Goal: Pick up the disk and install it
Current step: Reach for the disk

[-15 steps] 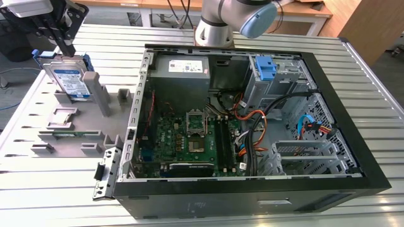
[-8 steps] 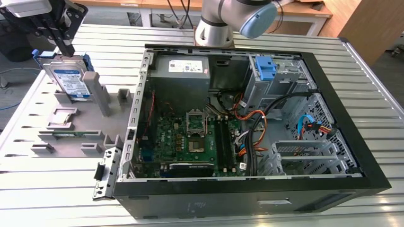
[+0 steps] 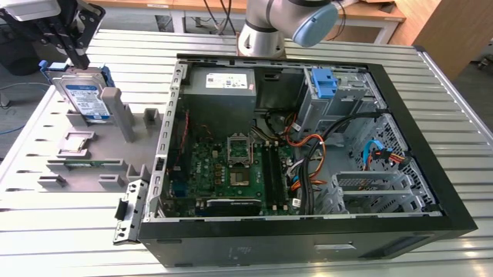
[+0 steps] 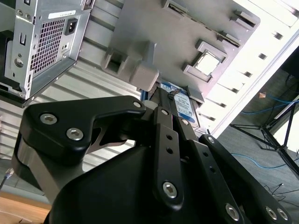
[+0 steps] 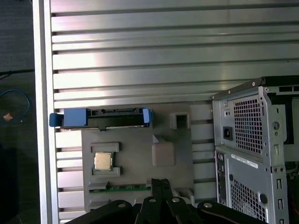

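In the exterior view the gripper (image 3: 78,61) hangs vertical at ten o'clock of the case (image 3: 292,241), its pincer narrow and empty, just above the upright disk (image 3: 83,95).

In the exterior view we look steeply down on the whole computer case (image 3: 308,245); both wrist views face the grey fixture (image 5: 135,158) beside it.

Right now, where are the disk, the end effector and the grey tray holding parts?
disk (image 3: 83,98), exterior view, on its white-and-blue label.
end effector (image 3: 77,62), exterior view, at its tip by the disk's top.
grey tray (image 3: 115,153), exterior view, on a bare patch of its floor.
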Motion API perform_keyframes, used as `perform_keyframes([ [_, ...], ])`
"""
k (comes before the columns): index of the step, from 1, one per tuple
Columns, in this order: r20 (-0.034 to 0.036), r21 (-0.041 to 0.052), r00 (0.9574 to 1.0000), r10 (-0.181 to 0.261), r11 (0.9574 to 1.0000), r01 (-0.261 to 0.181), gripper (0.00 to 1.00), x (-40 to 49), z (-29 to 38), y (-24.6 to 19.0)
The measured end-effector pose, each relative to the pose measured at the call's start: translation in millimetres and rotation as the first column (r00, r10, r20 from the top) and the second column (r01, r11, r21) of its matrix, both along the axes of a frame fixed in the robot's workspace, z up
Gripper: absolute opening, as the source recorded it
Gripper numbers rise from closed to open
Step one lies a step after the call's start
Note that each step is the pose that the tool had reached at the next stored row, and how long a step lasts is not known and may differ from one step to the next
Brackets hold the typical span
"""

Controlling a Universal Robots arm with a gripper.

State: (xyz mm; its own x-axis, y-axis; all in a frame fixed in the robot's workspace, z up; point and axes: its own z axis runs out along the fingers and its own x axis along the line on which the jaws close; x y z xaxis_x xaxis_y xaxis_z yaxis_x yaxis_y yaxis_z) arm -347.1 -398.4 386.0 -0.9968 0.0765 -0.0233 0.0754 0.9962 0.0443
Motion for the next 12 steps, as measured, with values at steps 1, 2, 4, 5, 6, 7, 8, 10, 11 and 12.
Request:
perform_keyframes([
  [1,-0.0001,0.0,1.0,0.0,1.0,0.0,0.11,-0.4,0.0,0.0],
  [2,-0.0001,0.0,1.0,0.0,1.0,0.0,0.11,-0.8,0.0,0.0],
  [4,0.0,0.0,1.0,0.0,1.0,0.0,0.11,-1.7,0.0,0.0],
  [5,-0.0001,0.0,1.0,0.0,1.0,0.0,0.11,-2.1,0.0,0.0],
  [6,0.0,0.0,1.0,0.0,1.0,0.0,0.11,-2.6,0.0,0.0],
  [7,-0.0001,0.0,1.0,0.0,1.0,0.0,0.11,-2.9,0.0,0.0],
  [8,-0.0001,-0.0001,1.0,0.0,1.0,0.0,0.11,-3.2,0.0,0.0],
  [10,-0.0001,0.0,1.0,0.0,1.0,0.0,0.11,-4.0,-0.1,0.0],
  [11,-0.0001,0.0,1.0,0.0,1.0,0.0,0.11,-4.3,-0.1,0.0],
  [12,-0.0001,-0.0001,1.0,0.0,1.0,0.0,0.11,-4.7,-0.1,0.0],
])
